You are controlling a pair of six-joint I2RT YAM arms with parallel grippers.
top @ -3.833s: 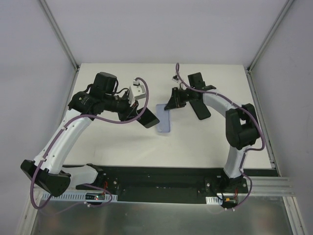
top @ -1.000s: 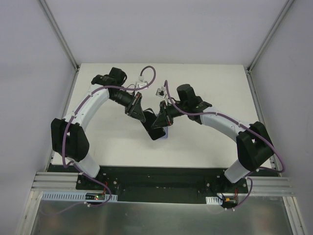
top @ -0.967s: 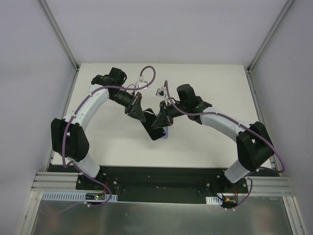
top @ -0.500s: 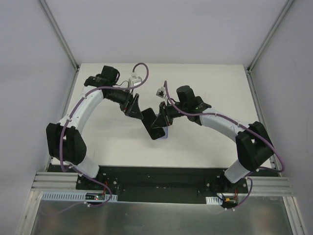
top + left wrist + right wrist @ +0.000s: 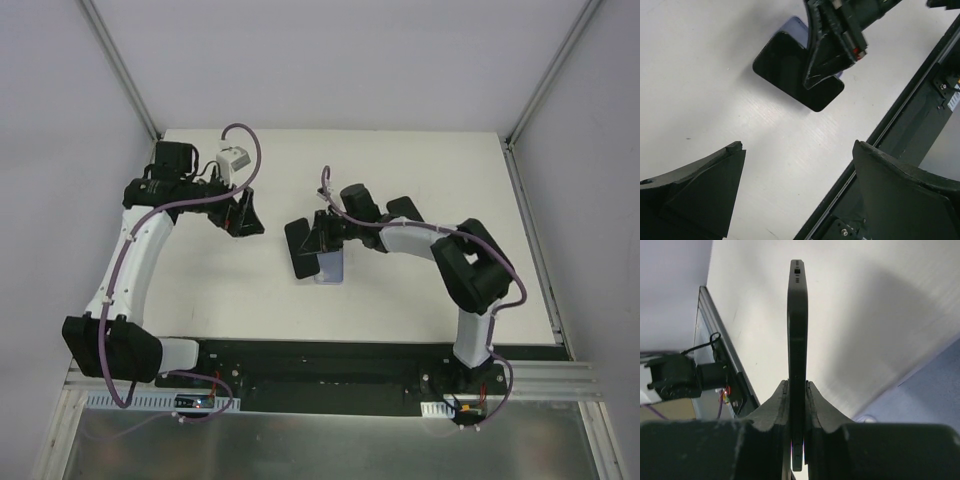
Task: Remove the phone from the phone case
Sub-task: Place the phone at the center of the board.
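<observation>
The black phone (image 5: 300, 250) is out of the case and held over the table, with my right gripper (image 5: 323, 234) shut on its right edge. In the right wrist view the phone (image 5: 797, 310) stands edge-on between the closed fingers of the right gripper (image 5: 797, 383). The lavender phone case (image 5: 331, 269) lies flat on the table just right of and below the phone; a corner of the case (image 5: 935, 390) shows at the lower right. My left gripper (image 5: 241, 214) hangs open and empty, well left of the phone. Its view looks down on the phone (image 5: 785, 75) from between the left gripper's (image 5: 797, 146) spread jaws.
The white table (image 5: 420, 180) is walled by grey panels at the back and sides. A black base rail (image 5: 330, 365) runs along the near edge and appears as the black base rail (image 5: 920, 105) at the right of the left wrist view.
My left gripper has opened, let go of the phone and pulled back to the left. The right gripper keeps the phone and has shifted slightly left with it.
</observation>
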